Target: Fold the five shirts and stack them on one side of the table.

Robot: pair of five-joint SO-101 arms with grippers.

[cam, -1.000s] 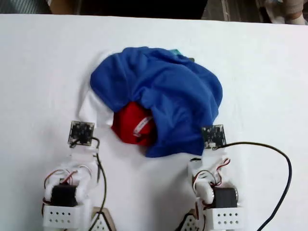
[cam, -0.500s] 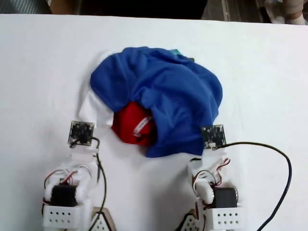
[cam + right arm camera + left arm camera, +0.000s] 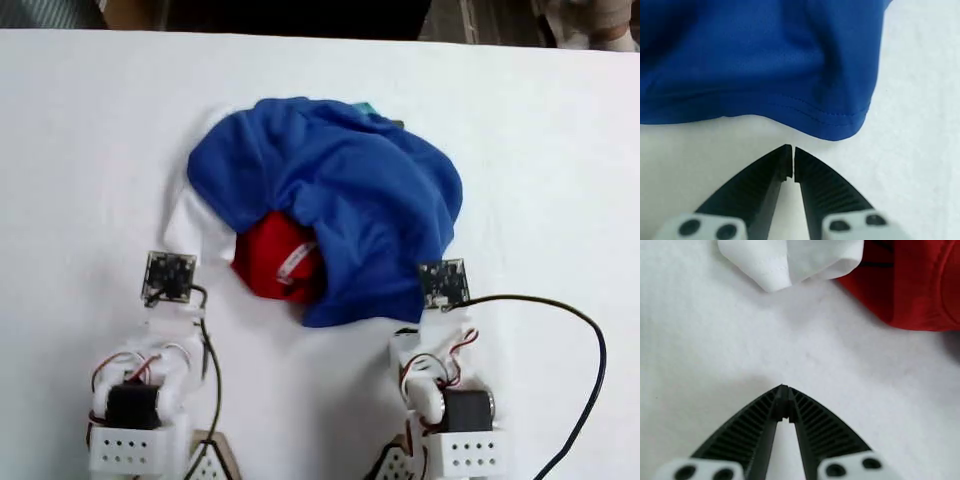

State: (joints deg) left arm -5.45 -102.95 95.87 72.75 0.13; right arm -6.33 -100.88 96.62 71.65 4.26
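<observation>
A heap of shirts lies in the middle of the table. A blue shirt (image 3: 340, 195) covers most of it, a red shirt (image 3: 275, 258) shows at its near edge, a white shirt (image 3: 192, 228) sticks out on the left, and a sliver of teal cloth (image 3: 366, 108) peeks out at the far side. My left gripper (image 3: 785, 390) is shut and holds nothing, just short of the white shirt (image 3: 790, 260) and red shirt (image 3: 915, 285). My right gripper (image 3: 790, 150) is shut and holds nothing, close to the hem of the blue shirt (image 3: 765, 55).
The white table (image 3: 540, 160) is bare on both sides of the heap. A black cable (image 3: 570, 320) loops from the right arm toward the near right edge. Both arm bases (image 3: 130, 420) stand at the near edge.
</observation>
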